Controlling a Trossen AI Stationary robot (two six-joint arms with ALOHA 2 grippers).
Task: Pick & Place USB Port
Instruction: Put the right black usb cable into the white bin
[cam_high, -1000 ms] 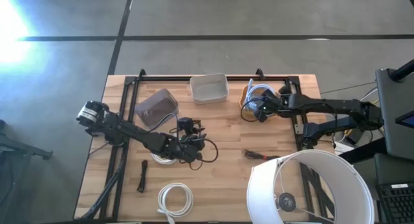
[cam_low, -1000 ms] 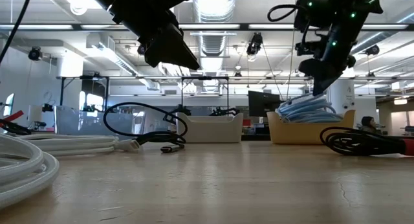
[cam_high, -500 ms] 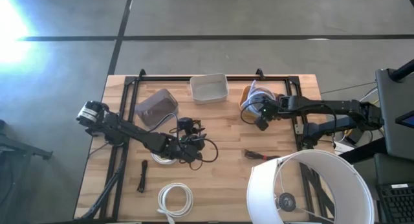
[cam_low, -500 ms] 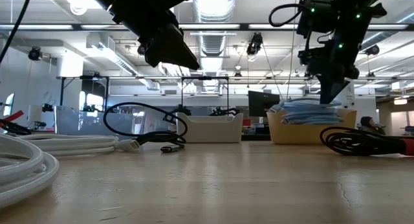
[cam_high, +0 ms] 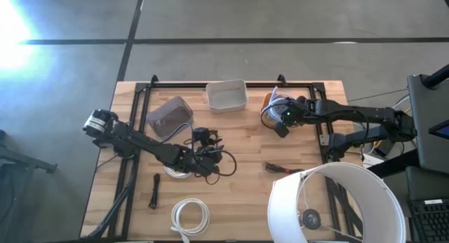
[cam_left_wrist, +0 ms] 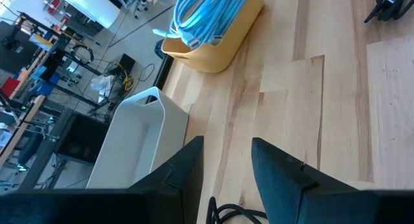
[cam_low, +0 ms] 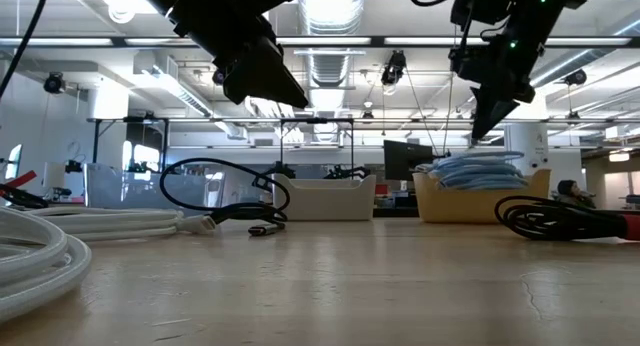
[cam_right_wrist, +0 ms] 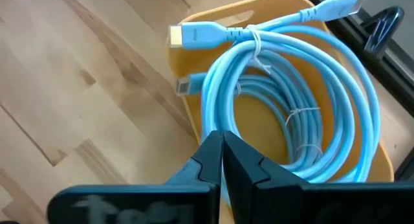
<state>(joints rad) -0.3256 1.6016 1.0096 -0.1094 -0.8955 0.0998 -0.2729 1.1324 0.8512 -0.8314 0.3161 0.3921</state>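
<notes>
Blue USB cables (cam_right_wrist: 304, 107) lie coiled in the yellow bin (cam_high: 269, 102) at the table's far right. The right gripper (cam_right_wrist: 222, 146) — fingers pressed together, empty — has lifted higher above the bin than half a second ago. The left gripper (cam_left_wrist: 226, 162), slightly parted, hangs unmoved mid-table.

We see the right gripper (cam_low: 487, 121) higher in the low view than half a second ago, its closed fingertips lifted clear of the coiled light-blue cables (cam_low: 472, 170) in the yellow rectangular bin (cam_low: 480, 199). In the high view, upper right of centre, the right gripper (cam_high: 280, 128) has shifted slightly left and the cable pile (cam_high: 279, 100) lies flatter than a second ago.
</notes>
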